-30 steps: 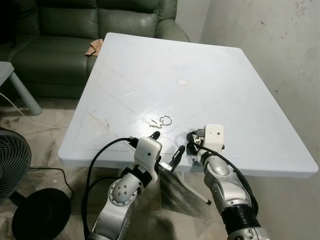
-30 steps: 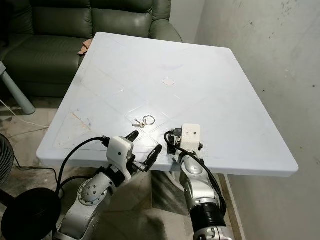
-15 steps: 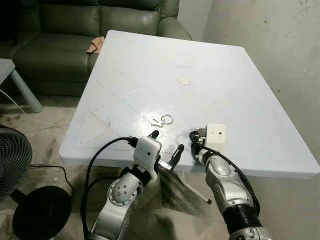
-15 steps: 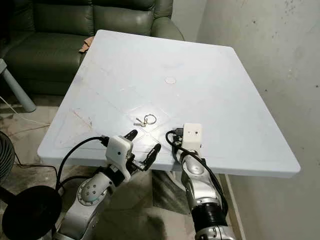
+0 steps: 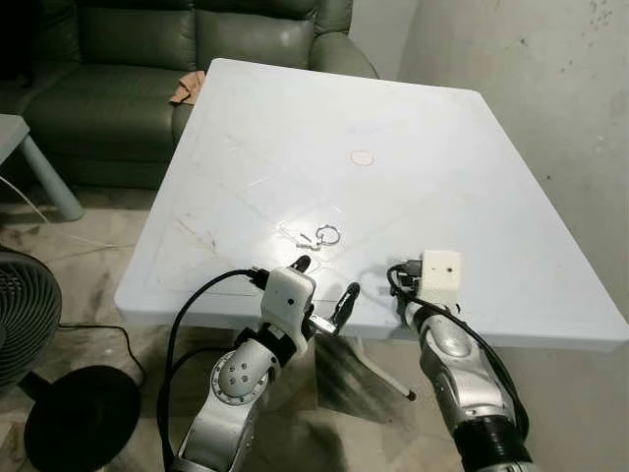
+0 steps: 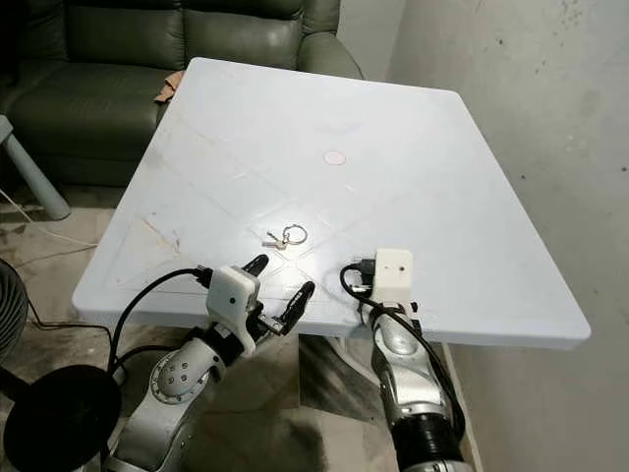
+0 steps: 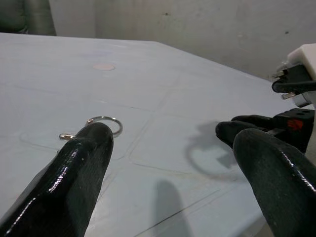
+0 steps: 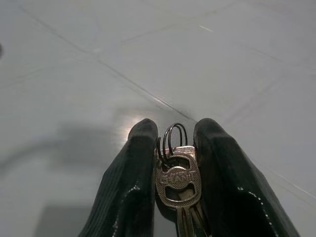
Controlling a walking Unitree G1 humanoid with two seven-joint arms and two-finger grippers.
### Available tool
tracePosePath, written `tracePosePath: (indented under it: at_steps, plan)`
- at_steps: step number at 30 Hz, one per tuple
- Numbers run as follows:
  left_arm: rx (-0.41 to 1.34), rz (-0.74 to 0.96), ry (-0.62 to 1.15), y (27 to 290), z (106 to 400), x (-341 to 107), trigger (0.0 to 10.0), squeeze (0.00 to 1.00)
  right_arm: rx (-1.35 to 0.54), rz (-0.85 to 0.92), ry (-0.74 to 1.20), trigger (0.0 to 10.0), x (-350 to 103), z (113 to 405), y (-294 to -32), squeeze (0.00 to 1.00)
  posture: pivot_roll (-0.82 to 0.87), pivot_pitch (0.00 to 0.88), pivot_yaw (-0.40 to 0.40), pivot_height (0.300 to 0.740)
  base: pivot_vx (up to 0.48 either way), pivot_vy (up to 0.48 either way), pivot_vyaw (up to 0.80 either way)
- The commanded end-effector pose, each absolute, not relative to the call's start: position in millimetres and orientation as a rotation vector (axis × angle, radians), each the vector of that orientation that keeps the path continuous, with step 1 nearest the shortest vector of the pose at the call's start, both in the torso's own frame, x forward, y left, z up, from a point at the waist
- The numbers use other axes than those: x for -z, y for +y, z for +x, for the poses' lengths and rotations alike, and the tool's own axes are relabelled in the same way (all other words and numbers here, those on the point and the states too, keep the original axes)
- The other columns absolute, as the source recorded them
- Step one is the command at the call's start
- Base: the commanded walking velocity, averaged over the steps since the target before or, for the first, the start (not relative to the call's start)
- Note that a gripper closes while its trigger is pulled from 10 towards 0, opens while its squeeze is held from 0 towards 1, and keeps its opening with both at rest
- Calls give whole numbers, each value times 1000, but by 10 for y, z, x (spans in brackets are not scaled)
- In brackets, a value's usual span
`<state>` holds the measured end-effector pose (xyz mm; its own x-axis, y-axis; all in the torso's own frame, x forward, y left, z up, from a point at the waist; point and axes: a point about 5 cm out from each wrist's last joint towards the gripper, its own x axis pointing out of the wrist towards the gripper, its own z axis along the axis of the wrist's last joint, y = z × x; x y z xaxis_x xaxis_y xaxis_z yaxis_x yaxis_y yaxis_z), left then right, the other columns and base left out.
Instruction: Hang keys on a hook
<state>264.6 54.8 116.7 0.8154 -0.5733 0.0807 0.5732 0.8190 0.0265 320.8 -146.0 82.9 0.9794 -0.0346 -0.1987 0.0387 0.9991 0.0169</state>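
Right gripper (image 8: 175, 148) jaws clamping keys (image 8: 177, 182), shifted rightward

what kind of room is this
Probably a plain living room in a home: a green leather sofa stands behind a white plastic table, with a floor fan on the bare floor.

One white bench (image 5: 442, 177) stands in the room, with one small round disc (image 5: 362, 157) on it near its middle. Two key rings can be counted: one ring with a small key (image 5: 320, 236) lies on the bench just beyond the left gripper (image 5: 324, 295), and one bunch of keys (image 8: 177, 185) sits between the jaws of the right gripper (image 8: 175, 163), where at least two keys hang on a double wire ring. There are two silver arms, each with two black fingers. Beyond the bench stands one green sofa (image 5: 147, 59). One black fan (image 5: 20, 315) stands on the floor to the bench's left.
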Motion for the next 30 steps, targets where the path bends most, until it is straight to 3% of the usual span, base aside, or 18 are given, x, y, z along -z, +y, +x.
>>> tracePosePath:
  at_steps: [1,12,30]
  plan:
    - [627,-6,-96,498,2642,-1199,10000,0,48,28,187,10000,-837,3187,-1521,0,21,138,-114,740,0,0,0]
    - [631,-3,-98,487,2641,-1197,10000,0,56,113,122,10000,-953,3208,-1553,0,18,130,-112,740,0,0,0]
    - [632,-5,-97,487,2640,-1193,10000,0,37,71,136,10000,-901,3146,-1618,0,14,127,-111,740,0,0,0]
